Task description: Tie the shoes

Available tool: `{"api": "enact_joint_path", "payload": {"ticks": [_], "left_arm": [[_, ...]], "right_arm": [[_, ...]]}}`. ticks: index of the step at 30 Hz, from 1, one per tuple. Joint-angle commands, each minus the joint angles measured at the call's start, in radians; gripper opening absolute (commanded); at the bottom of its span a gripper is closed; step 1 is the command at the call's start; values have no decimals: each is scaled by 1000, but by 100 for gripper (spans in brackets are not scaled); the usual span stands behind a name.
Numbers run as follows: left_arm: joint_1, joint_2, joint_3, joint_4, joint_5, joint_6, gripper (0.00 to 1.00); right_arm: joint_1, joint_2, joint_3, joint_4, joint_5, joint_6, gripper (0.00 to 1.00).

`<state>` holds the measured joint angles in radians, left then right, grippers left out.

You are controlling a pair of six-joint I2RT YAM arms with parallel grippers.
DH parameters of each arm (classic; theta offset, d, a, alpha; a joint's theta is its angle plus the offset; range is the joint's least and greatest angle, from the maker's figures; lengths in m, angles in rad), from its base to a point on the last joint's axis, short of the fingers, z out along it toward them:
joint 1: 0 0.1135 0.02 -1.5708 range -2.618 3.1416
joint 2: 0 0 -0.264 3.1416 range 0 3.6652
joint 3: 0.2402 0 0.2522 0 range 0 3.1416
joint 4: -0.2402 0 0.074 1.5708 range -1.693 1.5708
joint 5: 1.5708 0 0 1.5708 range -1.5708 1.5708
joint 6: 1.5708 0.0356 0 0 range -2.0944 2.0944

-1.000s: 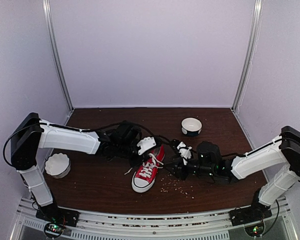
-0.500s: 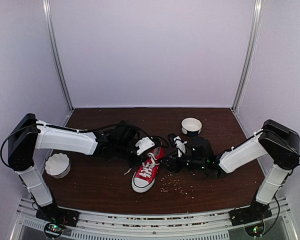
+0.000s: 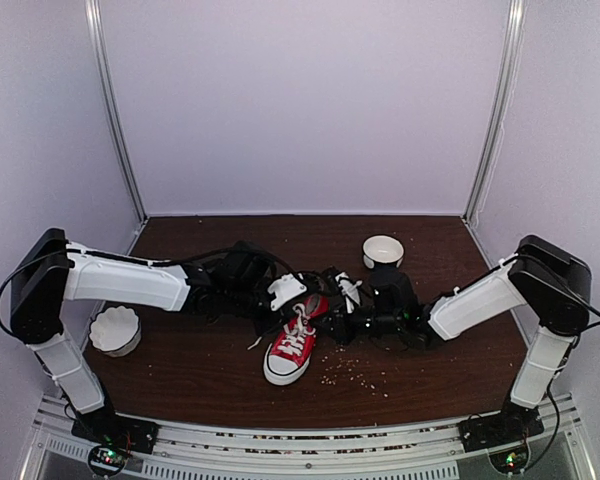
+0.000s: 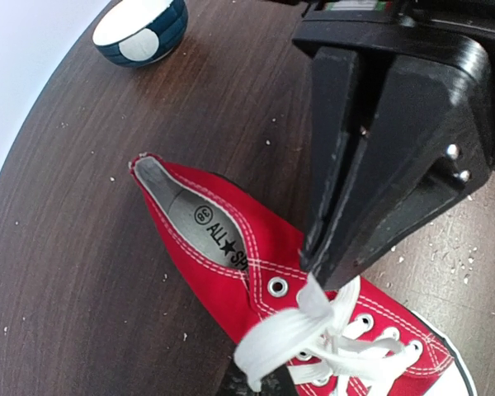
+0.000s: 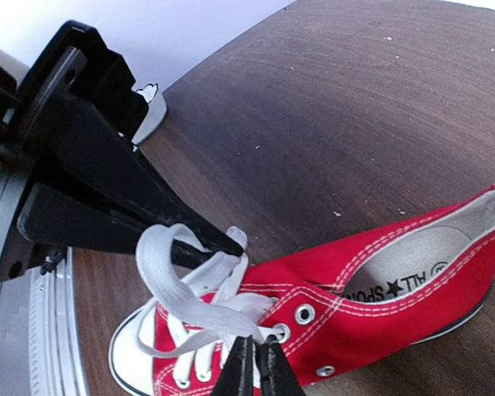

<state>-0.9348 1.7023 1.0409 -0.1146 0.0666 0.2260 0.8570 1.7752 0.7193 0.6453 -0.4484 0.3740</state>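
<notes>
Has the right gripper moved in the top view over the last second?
Yes. Against the dark bowl, the right gripper has shifted left, from below the bowl to the heel of the red sneaker, where it is shut on a white lace.

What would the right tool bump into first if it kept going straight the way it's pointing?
Probably the red shoe. The right tool, shut on a white lace, points at the shoe's laced top. The left tool sits just beyond, though depth is unclear.

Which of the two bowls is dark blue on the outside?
The far bowl, right of the shoe; the near bowl, left of it, is all white.
</notes>
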Motion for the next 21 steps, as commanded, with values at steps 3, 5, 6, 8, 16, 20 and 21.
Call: {"api": "enact_joint_path", "payload": {"ticks": [3, 5, 6, 8, 16, 20, 21], "left_arm": [[8, -42, -21, 53, 17, 15, 0], [8, -46, -25, 58, 20, 15, 0], [8, -48, -26, 59, 20, 15, 0], [8, -52, -28, 59, 24, 16, 0], [8, -116, -79, 99, 46, 12, 0], [8, -155, -104, 115, 79, 12, 0], [8, -160, -108, 115, 81, 13, 0]], "right_arm": [[-5, 33, 62, 38, -130, 40, 0], [-5, 45, 71, 90, -176, 77, 0], [-4, 51, 73, 111, -190, 95, 0], [-4, 63, 76, 144, -200, 121, 0], [-4, 84, 107, 123, -170, 133, 0], [-3, 112, 153, 83, -182, 131, 0], [0, 122, 168, 73, -193, 130, 0]]}}
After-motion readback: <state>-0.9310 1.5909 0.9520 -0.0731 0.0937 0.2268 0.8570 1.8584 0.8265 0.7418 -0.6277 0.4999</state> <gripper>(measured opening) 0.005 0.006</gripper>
